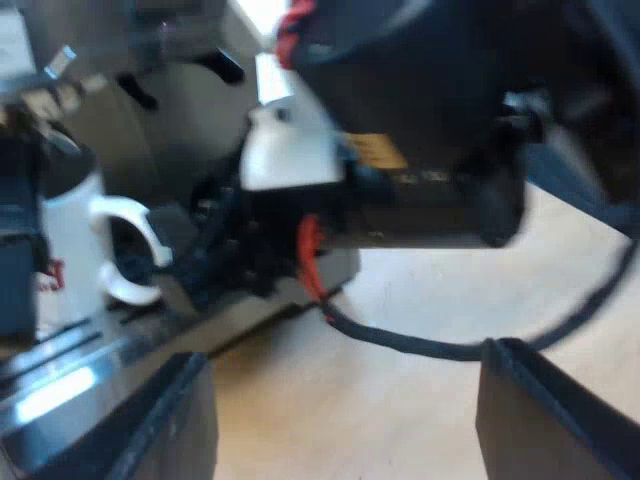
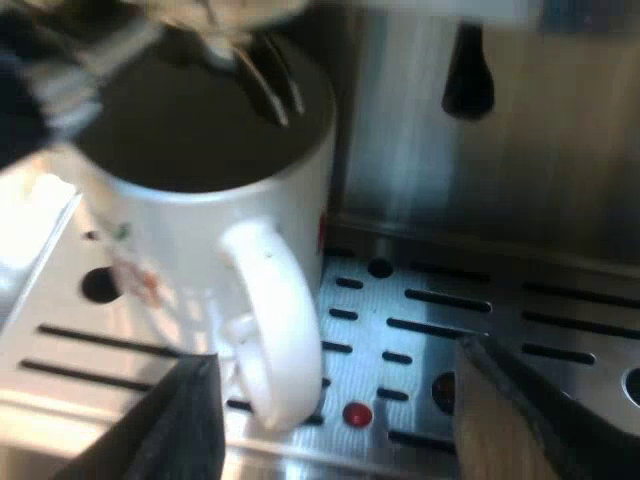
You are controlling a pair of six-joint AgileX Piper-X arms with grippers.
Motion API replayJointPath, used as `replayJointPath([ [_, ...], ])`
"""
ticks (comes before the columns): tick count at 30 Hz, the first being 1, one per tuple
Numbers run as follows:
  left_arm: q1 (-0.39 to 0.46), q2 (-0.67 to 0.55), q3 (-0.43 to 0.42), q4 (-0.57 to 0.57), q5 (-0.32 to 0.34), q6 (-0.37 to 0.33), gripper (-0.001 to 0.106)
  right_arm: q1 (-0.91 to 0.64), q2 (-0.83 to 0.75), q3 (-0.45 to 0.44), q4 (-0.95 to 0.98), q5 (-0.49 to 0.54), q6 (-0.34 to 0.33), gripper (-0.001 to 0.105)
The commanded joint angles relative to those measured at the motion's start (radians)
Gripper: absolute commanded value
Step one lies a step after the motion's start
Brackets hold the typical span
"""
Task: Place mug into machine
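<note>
White mug [image 2: 200,250] stands on the machine's [image 2: 560,150] slotted tray [image 2: 480,310] beneath the spouts [image 2: 250,70], just ahead of the right gripper [image 2: 332,355]; its handle lies between that gripper's spread fingers. Left gripper [image 1: 342,352], also spread, holds nothing above the wooden table [image 1: 430,290].

Your mug [image 2: 190,240] is white with red marks; the drip tray [image 2: 500,315] is silver with dark slots; the surface [image 1: 400,400] is pale wood.

left jaws: black wedge fingers [image 1: 165,425]. right arm [image 1: 420,200] black, white block [image 1: 285,150], yellow label [image 1: 378,152]. right jaws: black fingers [image 2: 175,425].
</note>
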Motion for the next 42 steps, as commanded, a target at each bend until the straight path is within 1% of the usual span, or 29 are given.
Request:
replayJointPath([
  [1, -0.001, 0.0, -0.022, -0.017, -0.016, -0.011, 0.058, 0.025, -0.045, -0.009, 0.059, -0.011, -0.013, 0.054],
  [4, -0.001, -0.002, -0.043, -0.001, -0.016, -0.011, 0.058, 0.058, -0.085, -0.009, 0.12, -0.01, 0.002, 0.054],
  [6, -0.001, -0.002, -0.068, 0.036, -0.026, 0.007, 0.058, 0.082, -0.117, -0.009, 0.163, -0.01, 0.037, 0.054],
  [8, -0.001, -0.002, -0.092, 0.073, -0.04, 0.021, 0.058, 0.099, -0.142, -0.009, 0.188, -0.01, 0.056, 0.054],
  [10, -0.001, -0.002, -0.114, 0.103, -0.052, 0.037, 0.058, 0.114, -0.17, -0.009, 0.205, -0.004, 0.056, 0.054],
  [15, -0.001, -0.004, -0.185, 0.184, -0.053, 0.052, 0.058, 0.158, -0.242, -0.009, 0.263, 0.001, 0.056, 0.054],
  [19, -0.001, -0.028, -0.219, 0.231, -0.062, 0.066, 0.058, 0.192, -0.283, -0.009, 0.283, 0.027, 0.056, 0.054],
  [21, -0.001, -0.054, -0.226, 0.246, -0.087, 0.066, 0.058, 0.211, -0.306, -0.009, 0.282, 0.027, 0.054, 0.054],
  [22, -0.001, -0.059, -0.225, 0.249, -0.088, 0.066, 0.058, 0.215, -0.311, -0.009, 0.282, 0.027, 0.054, 0.054],
  [23, -0.001, -0.067, -0.225, 0.256, -0.071, 0.066, 0.058, 0.219, -0.32, -0.009, 0.282, 0.027, 0.054, 0.054],
  [24, -0.001, -0.068, -0.225, 0.261, -0.04, 0.055, 0.058, 0.225, -0.327, -0.009, 0.282, 0.027, 0.054, 0.054],
  [26, -0.001, -0.066, -0.223, 0.264, -0.024, 0.03, 0.058, 0.225, -0.33, -0.009, 0.282, 0.027, 0.052, 0.054],
  [30, -0.001, -0.056, -0.222, 0.241, -0.076, 0.043, 0.058, 0.225, -0.33, -0.009, 0.282, 0.024, 0.047, 0.054],
  [32, -0.001, -0.048, -0.222, 0.222, -0.085, 0.047, 0.058, 0.225, -0.33, -0.009, 0.278, 0.024, 0.047, 0.054],
  [40, 0.003, 0.026, -0.222, 0.155, -0.084, 0.057, 0.058, 0.225, -0.33, -0.009, 0.278, 0.024, 0.047, 0.054],
  [41, 0.009, 0.031, -0.222, 0.146, -0.084, 0.057, 0.058, 0.225, -0.33, -0.009, 0.275, 0.024, 0.047, 0.054],
  [42, 0.033, 0.037, -0.222, 0.13, -0.081, 0.057, 0.058, 0.225, -0.33, -0.009, 0.275, 0.024, 0.047, 0.054],
])
